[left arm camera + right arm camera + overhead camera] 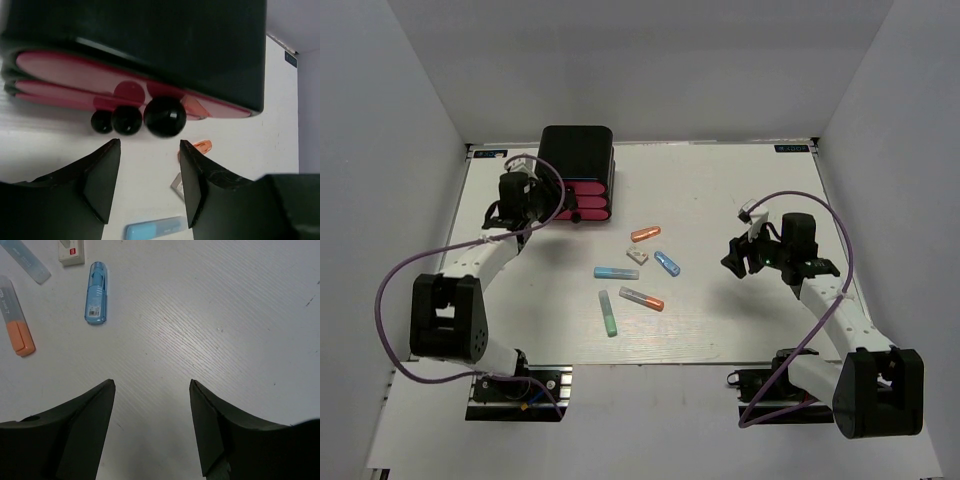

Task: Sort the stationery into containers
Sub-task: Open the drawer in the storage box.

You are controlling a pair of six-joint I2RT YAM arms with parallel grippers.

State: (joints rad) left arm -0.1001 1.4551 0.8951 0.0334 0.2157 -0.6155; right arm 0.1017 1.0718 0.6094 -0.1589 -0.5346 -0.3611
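White counter (740,170) fills the top view between pale walls. At its upper left stands the black cabinet (577,148) with three pink drawers (582,203), all of which look shut to us. Loose in the middle lie an orange stick (645,234), a blue stick (666,263), a light blue stick (609,272), a grey stick (641,298) and a green stick (608,313), with the white block (639,256) among them.

The left fingers (102,185) are spread and hold nothing, just in front of the drawers. In the left wrist view the knobs (165,116) stand in a row above the gap. The largest is nearly centred over the gap, a little toward the right-hand finger, and touches neither. We judge that opening a drawer comes first, and this arm is by far the nearer. The fingers need only go forward onto that knob, then draw back toward the lower edge of the top view.

The right fingers (82,435) are likewise spread and empty, over the counter to the right of the sticks. In the right wrist view the blue stick sits at upper left. Its long axis runs up and down the frame, so it lies across the line on which the fingers close. It is the closest piece to this arm, and we expect a reach up and left.
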